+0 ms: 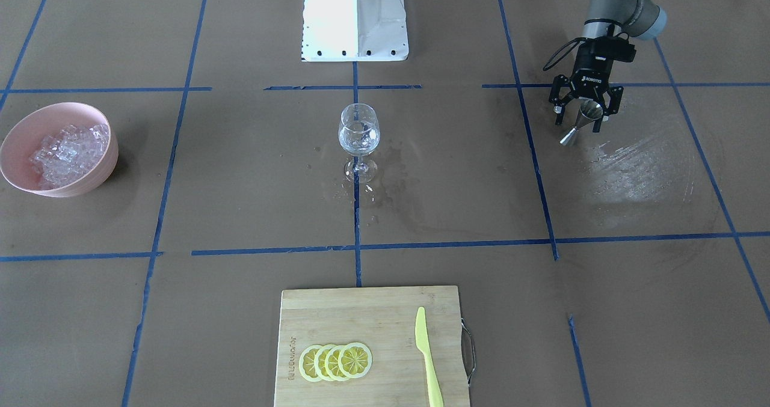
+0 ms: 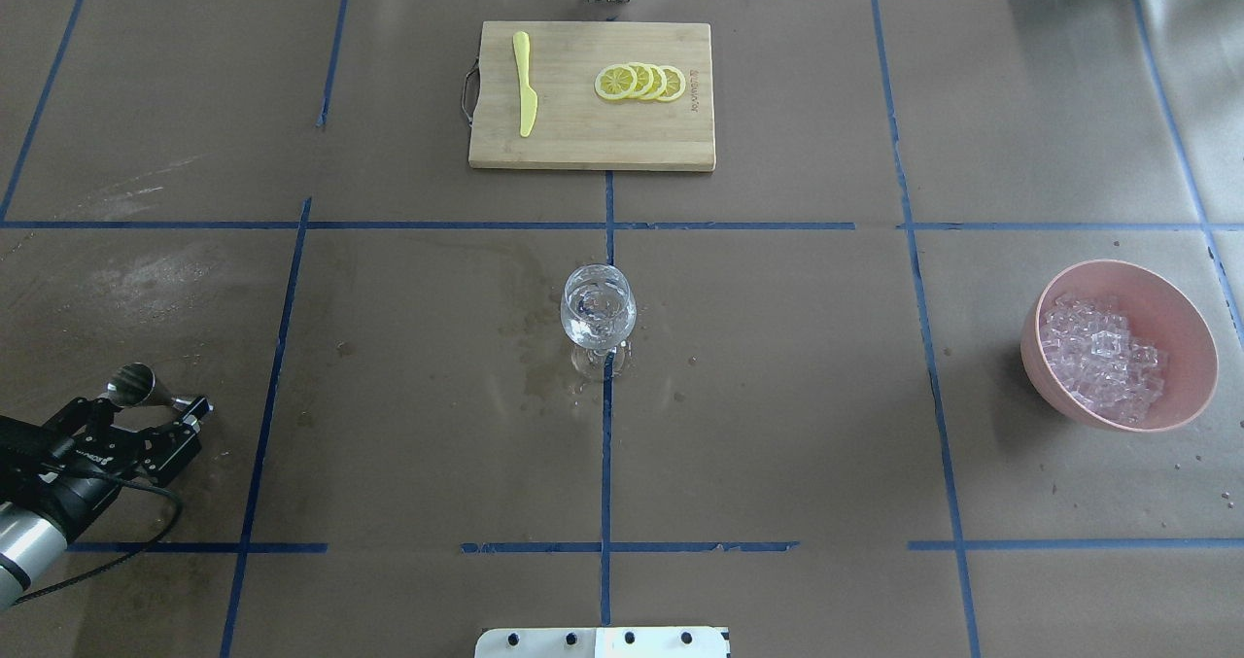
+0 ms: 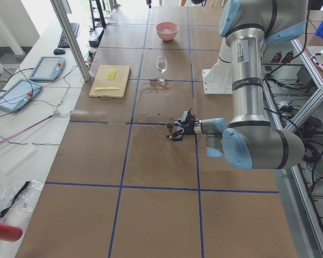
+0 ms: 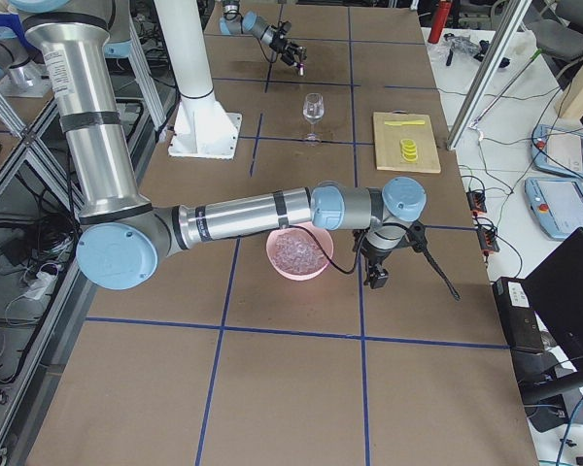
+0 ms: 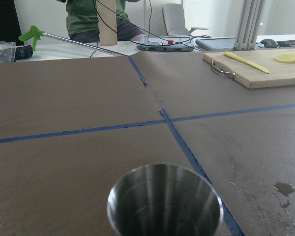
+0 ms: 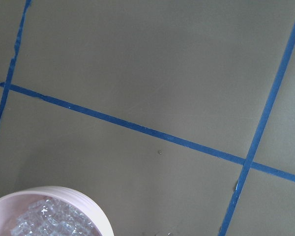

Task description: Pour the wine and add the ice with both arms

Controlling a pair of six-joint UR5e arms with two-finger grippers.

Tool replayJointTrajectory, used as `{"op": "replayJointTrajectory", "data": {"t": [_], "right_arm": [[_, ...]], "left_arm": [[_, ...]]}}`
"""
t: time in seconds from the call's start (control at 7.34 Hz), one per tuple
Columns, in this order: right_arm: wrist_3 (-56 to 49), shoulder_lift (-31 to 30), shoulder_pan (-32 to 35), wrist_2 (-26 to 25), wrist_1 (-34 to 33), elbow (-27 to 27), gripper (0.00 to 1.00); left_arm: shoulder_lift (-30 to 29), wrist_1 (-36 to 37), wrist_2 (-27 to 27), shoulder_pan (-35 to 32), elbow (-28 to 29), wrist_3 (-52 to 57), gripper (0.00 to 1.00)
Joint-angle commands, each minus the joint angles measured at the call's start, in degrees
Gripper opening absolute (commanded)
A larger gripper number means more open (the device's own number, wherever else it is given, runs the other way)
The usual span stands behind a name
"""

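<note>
Brown paper-covered table (image 2: 777,396), matte, gridded with blue tape, wet patches around centre and toward the left end.

Grey tubular left arm (image 1: 619,7) with pale blue joint caps, low over the table's left end near the robot-side edge.

Right arm (image 4: 243,214), same build, reaching over the right end beside the bowl.

Rectangular bamboo cutting board (image 2: 593,94) at the far edge, mid-length, metal handle on one short side. On it: row of four overlapping thin lemon slices (image 2: 641,82); yellow plastic knife (image 2: 525,94) lying flat, apart from the slices.

Pink round bowl (image 2: 1181,328), smooth, near the right end. Inside: ice (image 2: 1098,357), heap of small clear glassy cubes, filling the lower part.

Left gripper (image 1: 582,107), black, two-fingered, open around a steel jigger (image 1: 580,121), double-cone, polished, upright on the table. Interior seen from left wrist view: bare metal, contents not discernible.

Right gripper (image 4: 377,275), black, seen only in right-side view; fully open.

Stemmed wine glass (image 2: 598,313), clear, upright at table centre on a tape line; clear contents in the bowl, kind not determinable.
</note>
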Motion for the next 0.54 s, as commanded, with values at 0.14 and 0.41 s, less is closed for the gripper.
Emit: {"op": "replayJointTrajectory", "data": {"t": [0.14, 0.41], "right_arm": [[0.0, 0.0, 0.0, 0.0, 0.0, 0.0, 1.00], [0.0, 0.0, 0.0, 0.0, 0.0, 0.1, 1.00]], "left_arm": [[1.4, 0.4, -5.7, -0.1, -1.2, 0.5, 0.93], [3.6, 0.4, -8.0, -0.3, -1.8, 0.6, 0.99]]}}
